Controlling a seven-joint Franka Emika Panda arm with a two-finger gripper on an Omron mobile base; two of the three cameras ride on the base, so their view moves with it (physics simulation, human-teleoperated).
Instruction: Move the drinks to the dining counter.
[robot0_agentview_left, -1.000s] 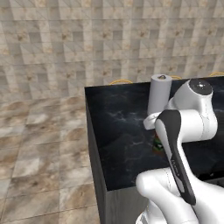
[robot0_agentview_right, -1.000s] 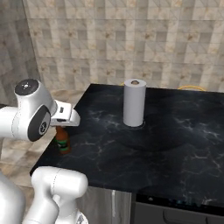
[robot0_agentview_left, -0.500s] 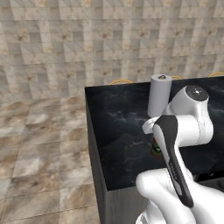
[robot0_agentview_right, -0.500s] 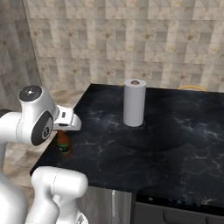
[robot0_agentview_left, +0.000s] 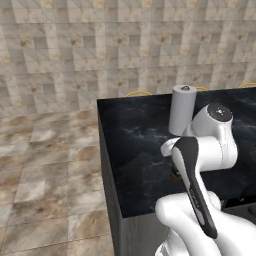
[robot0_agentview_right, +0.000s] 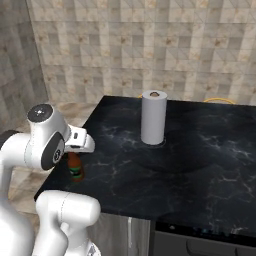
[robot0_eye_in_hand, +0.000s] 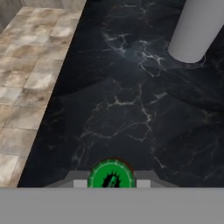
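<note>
My gripper (robot0_eye_in_hand: 111, 180) is shut on a drink, a brown bottle whose green cap (robot0_eye_in_hand: 111, 175) sits between the fingers. In the right base view this bottle (robot0_agentview_right: 75, 168) hangs upright under the white hand (robot0_agentview_right: 79, 141), just over the near left corner of the dining counter (robot0_agentview_right: 200, 165), a black white-veined marble top. I cannot tell whether its base touches the top. From the left base view only a sliver of the bottle (robot0_agentview_left: 175, 174) peeks out behind my forearm.
A tall white paper-towel roll (robot0_agentview_right: 153, 117) stands on the marble top farther back, also seen as the paper-towel roll (robot0_agentview_left: 182, 110). Yellow chair backs (robot0_agentview_left: 138, 93) rise behind the far edge. Tiled floor (robot0_agentview_left: 45, 170) drops away at the left edge.
The hand has come down and a little further over the marble top, carrying the bottle with it. The paper-towel roll has stayed put.
</note>
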